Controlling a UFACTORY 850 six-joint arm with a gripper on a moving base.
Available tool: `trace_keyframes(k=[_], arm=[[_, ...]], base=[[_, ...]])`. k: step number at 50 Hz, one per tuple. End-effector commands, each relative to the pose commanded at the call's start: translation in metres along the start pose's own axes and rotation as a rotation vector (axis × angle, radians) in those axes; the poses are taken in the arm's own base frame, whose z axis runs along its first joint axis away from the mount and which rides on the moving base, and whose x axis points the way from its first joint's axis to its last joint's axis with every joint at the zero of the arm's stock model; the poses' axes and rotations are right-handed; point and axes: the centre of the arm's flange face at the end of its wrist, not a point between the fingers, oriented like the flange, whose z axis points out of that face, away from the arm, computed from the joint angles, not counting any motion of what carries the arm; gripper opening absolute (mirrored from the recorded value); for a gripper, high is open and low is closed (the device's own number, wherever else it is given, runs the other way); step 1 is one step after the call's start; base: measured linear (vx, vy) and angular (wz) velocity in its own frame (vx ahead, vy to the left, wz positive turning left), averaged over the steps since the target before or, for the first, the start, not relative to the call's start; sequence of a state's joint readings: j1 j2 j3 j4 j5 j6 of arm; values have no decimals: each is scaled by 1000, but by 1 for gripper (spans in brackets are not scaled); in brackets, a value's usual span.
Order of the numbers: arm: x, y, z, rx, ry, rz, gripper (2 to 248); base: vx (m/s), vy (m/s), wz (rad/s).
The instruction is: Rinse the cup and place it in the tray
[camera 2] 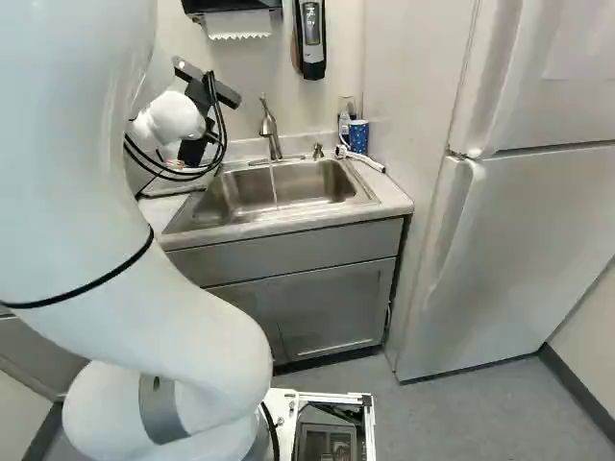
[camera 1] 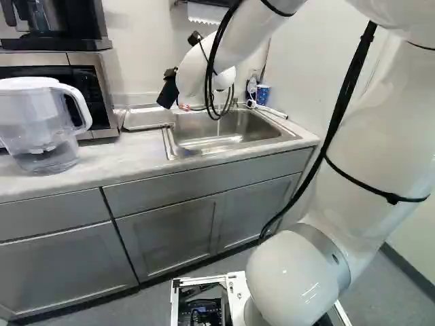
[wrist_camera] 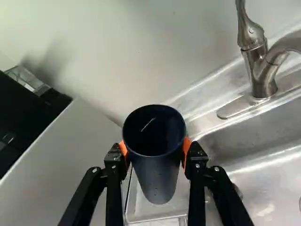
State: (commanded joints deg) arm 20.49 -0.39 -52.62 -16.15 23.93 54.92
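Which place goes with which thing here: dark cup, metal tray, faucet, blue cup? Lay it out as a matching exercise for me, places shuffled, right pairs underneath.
Things
1. dark cup
2. metal tray
3. faucet
4. blue cup

Places
A. on the back rim of the sink
B. between the sink and the microwave
C. gripped between the orange-padded fingers
D. behind the sink's far corner, close to the side wall

Right pairs: 1-C, 2-B, 3-A, 4-D

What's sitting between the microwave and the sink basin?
The metal tray lies there, between the microwave and the sink basin, as the left base view shows.
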Motion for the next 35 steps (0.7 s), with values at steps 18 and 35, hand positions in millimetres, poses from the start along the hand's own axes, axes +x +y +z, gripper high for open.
trace_keyframes(k=[18, 35], arm=[[0, 0, 0, 0, 0, 189, 124], [0, 0, 0, 0, 0, 368, 124]], base=[[0, 0, 0], [0, 0, 0]])
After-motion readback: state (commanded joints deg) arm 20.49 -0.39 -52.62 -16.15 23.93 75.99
